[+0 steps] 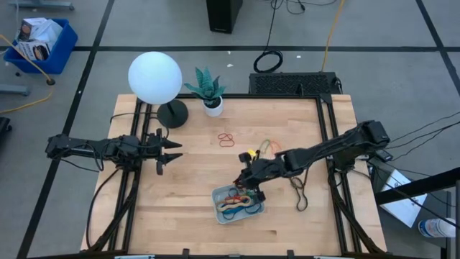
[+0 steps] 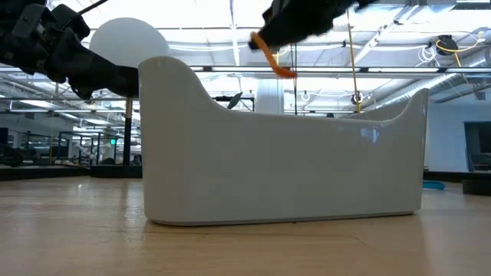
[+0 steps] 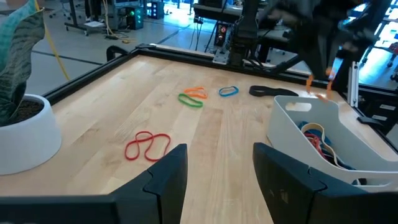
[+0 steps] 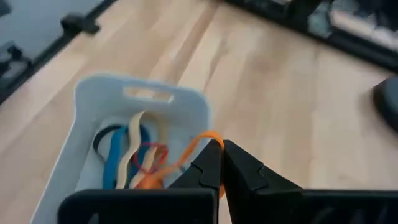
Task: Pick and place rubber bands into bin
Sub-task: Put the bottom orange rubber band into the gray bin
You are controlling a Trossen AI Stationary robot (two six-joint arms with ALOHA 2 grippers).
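two dark jointed arms w/ black cabling, each ending in matte black wedge-shaped jaws.

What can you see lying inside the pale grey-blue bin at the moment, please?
Inside the bin lie a blue band, a tan band and a red band. The orange band pinched in the right gripper dangles into it. The bin's near end is hidden by that gripper.

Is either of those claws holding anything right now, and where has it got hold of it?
Yes. The right gripper is shut on an orange rubber band, pinching one end of the loop so the rest dangles over the bin. The left gripper is open and empty.
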